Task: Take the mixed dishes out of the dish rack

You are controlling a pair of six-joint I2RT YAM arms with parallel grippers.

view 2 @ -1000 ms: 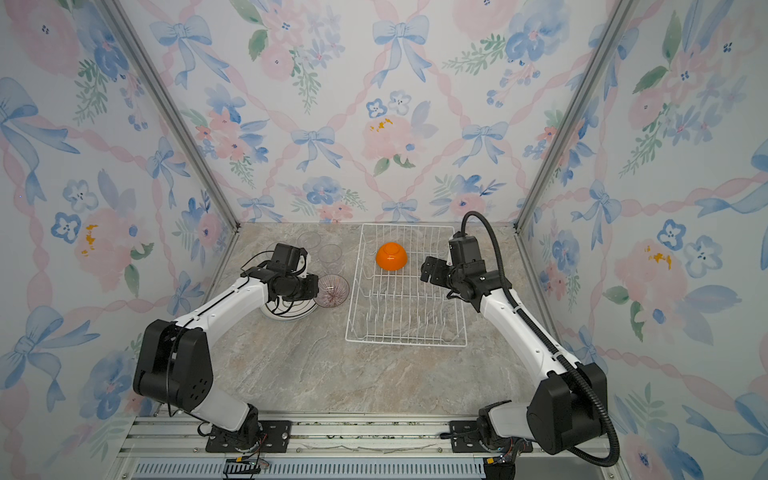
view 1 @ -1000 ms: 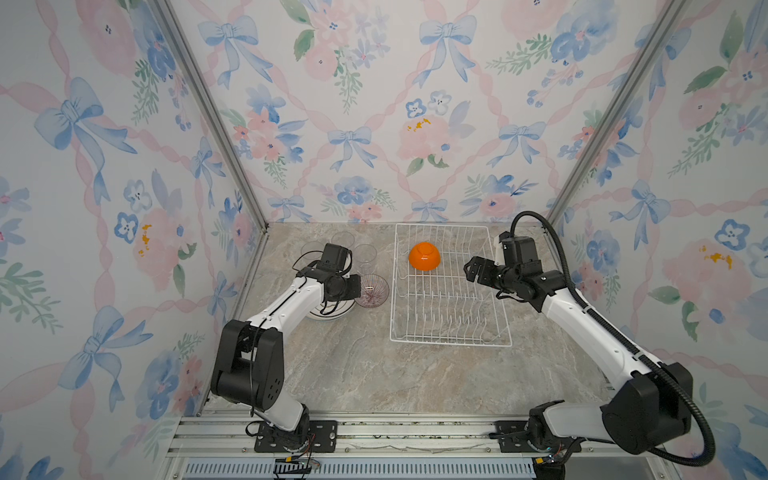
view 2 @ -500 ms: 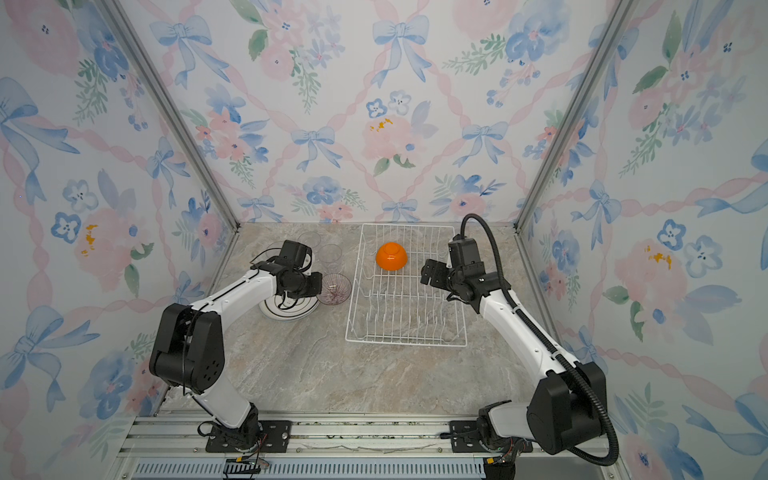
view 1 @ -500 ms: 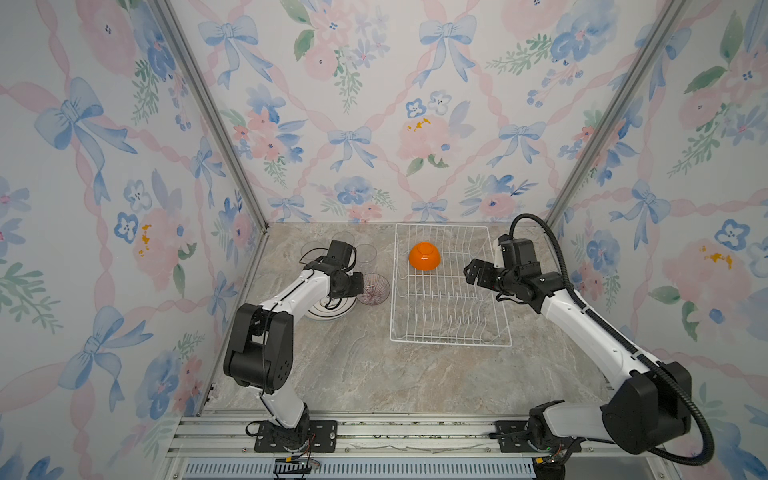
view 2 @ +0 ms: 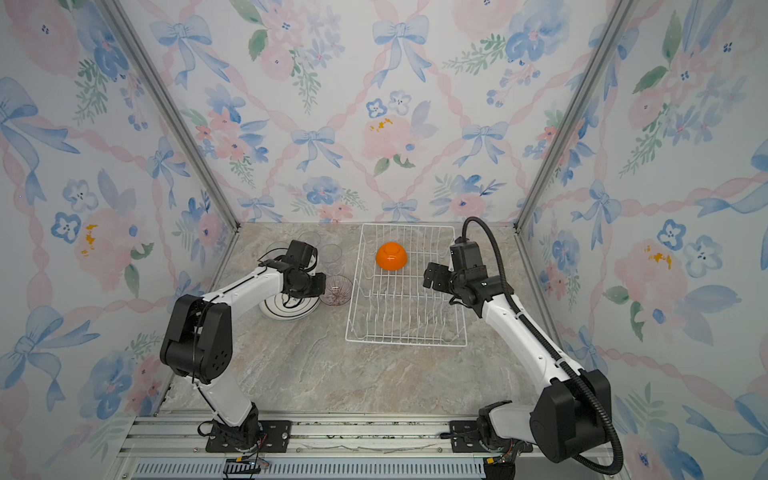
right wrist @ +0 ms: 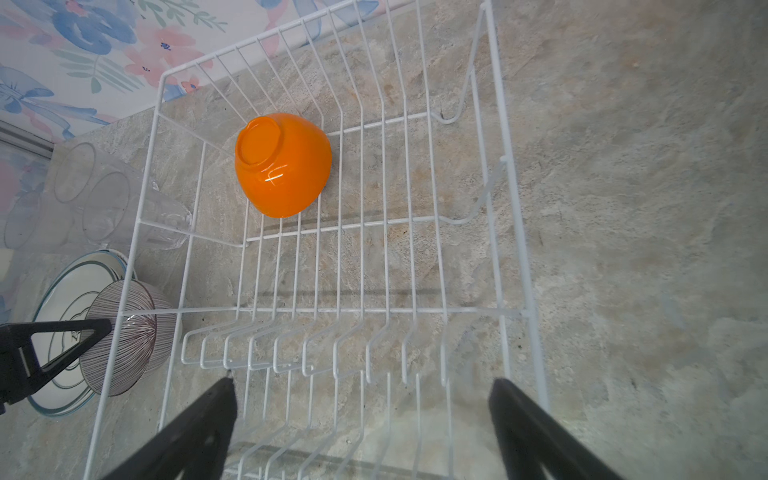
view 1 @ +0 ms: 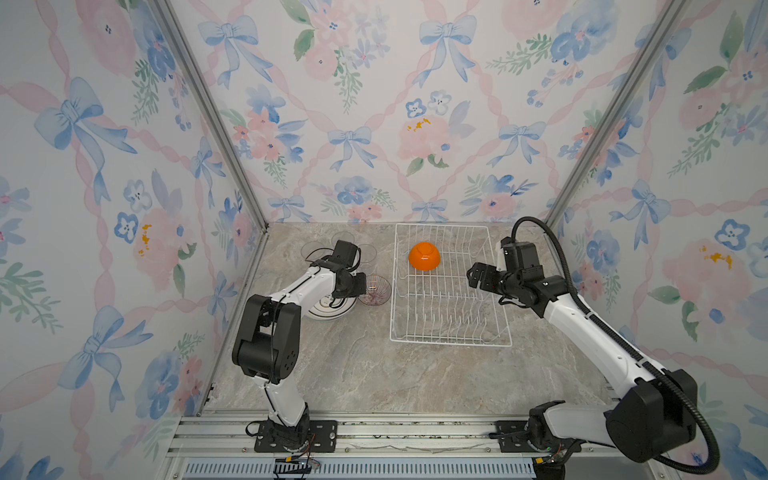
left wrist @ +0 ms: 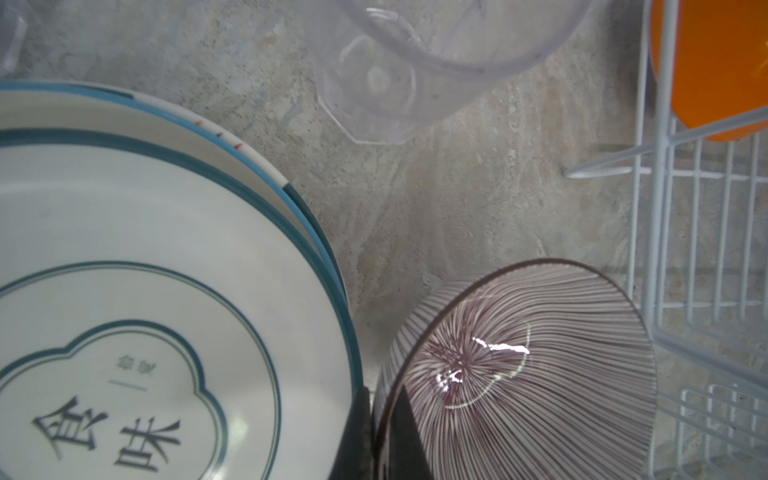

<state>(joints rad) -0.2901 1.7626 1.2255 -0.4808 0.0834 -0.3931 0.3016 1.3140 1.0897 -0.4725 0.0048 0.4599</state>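
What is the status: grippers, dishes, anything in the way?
Left gripper shut on striped bowl rim, beside plates. Right gripper open over dish rack. Orange bowl upside down, alone inside. Nothing blocks it.

White wire dish rack [view 1: 451,343] holding an upturned orange bowl [view 1: 424,256]; beside it stacked plates [view 1: 332,311], tilted ribbed bowl [view 1: 376,291], clear tumblers [view 1: 369,252].

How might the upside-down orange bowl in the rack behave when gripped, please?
The orange bowl looks glossy and rounded, so jaws closing on its sides would probably slip. It rests mouth-down on the dish rack wires, so it seems stable yet might skid if nudged.
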